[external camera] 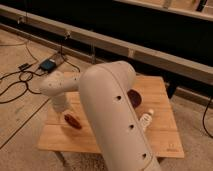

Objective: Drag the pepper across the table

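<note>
The pepper (73,121), small, dark red and glossy, lies on the left front part of the light wooden table (165,132). My white arm fills the middle of the view and bends back to the left over the table. My gripper (62,109) hangs down from the wrist right above and just left of the pepper, at or very close to it. Whether it touches the pepper is hard to tell.
A round dark purple bowl (134,97) sits on the table just right of my arm. A small white bottle lies in front of it. A blue device (48,64) and black cables (20,80) lie on the floor to the left. A dark wall with a rail runs behind.
</note>
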Controlling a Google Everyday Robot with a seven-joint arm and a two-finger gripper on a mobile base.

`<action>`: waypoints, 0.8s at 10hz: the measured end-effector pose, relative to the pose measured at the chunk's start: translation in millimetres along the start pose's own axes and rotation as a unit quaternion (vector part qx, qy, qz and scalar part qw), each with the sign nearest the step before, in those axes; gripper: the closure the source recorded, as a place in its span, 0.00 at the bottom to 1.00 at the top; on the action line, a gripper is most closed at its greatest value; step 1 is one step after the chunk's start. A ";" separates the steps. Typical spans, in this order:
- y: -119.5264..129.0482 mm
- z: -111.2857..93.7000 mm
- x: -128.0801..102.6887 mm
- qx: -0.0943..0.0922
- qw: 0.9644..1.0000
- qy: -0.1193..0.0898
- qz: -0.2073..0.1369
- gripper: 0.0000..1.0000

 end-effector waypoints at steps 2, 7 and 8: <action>9.2 5.3 6.3 -0.005 1.000 0.006 -0.007 0.35; 14.3 12.0 2.8 -0.023 1.000 0.000 -0.001 0.35; 10.5 11.7 0.5 -0.021 1.000 -0.005 0.005 0.35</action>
